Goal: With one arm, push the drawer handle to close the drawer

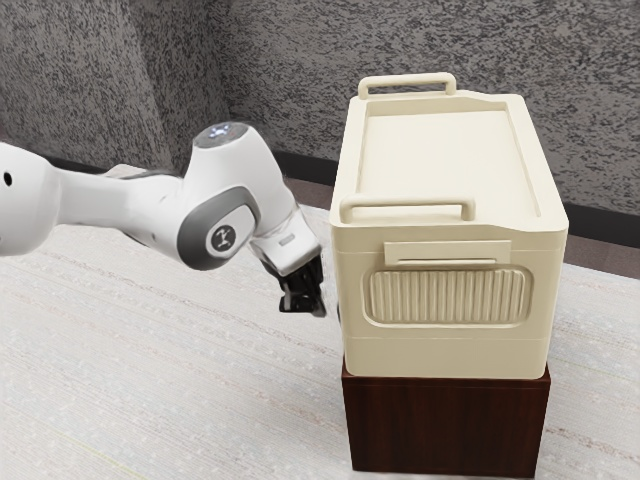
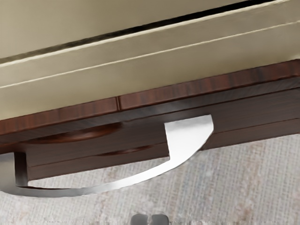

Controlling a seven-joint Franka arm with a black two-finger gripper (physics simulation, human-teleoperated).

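Observation:
My gripper (image 1: 303, 300) hangs to the exterior view's left of the dark wooden cabinet (image 1: 445, 425), above the floor and apart from the cabinet. In the wrist view the fingertips of the gripper (image 2: 149, 219) stand together at the lower edge, with nothing seen between them. A curved silver handle (image 2: 190, 136) bows out from the brown wooden front (image 2: 248, 110), between that front and my fingertips. A gap separates the fingertips from the handle. How far the drawer stands out cannot be told.
A large cream box (image 1: 450, 350) with two raised handles sits on top of the cabinet, its side close to my hand. Pale flooring (image 1: 180, 380) lies around the cabinet. A grey textured wall (image 1: 300, 60) stands behind.

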